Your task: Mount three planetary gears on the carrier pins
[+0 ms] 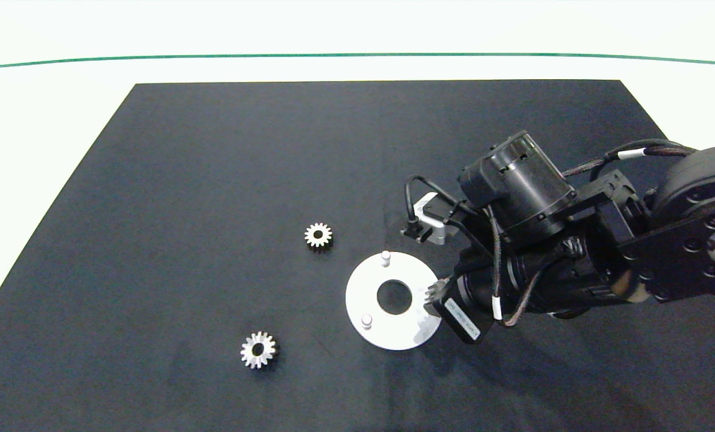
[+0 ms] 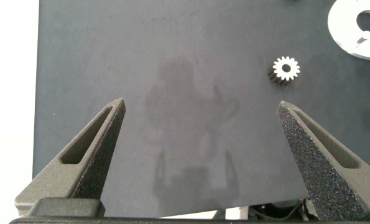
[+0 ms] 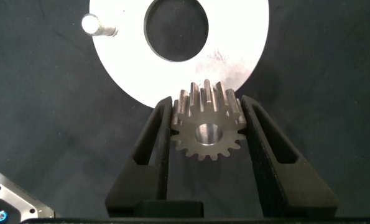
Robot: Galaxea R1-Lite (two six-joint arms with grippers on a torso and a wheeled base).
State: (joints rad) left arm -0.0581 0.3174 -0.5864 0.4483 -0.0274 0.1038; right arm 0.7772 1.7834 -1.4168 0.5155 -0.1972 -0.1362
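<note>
Held gear (image 3: 204, 126): pinched by its toothed rim between the two fingers of the right gripper (image 3: 206, 134), bore open and unobstructed, hanging at the carrier disc's (image 1: 357, 312) 3 o'clock edge in the head view. Third pin hidden there under the gear and wrist; judged to be the target.

For a clean seating:
- Bring the bore directly above the pin before descending; no pin tip visible under the bore in the wrist view, so probably more travel needed across the rim.
- Keep the gear face level with the disc; any tilt likely to jam the bore on the pin's top edge.
- Lower slowly, let go only once the gear sits flat.
- Withdraw straight up to avoid dragging the teeth.

Free pins: one at 12 o'clock (image 1: 385, 257), one at 8 o'clock (image 1: 366, 321), both bare. Neither yet carrying a gear, so task judged to be at its first placement.

Remaining gears flat on the black mat (image 1: 183, 210): one (image 1: 318, 235) at 10 o'clock from the disc, near; the other (image 1: 259, 350) at 8 o'clock, farther off.

Left gripper (image 2: 200, 130): fingers spread wide, grasping nothing, hovering over bare mat with one loose gear (image 2: 285, 68) in its view; absent from the head view.
</note>
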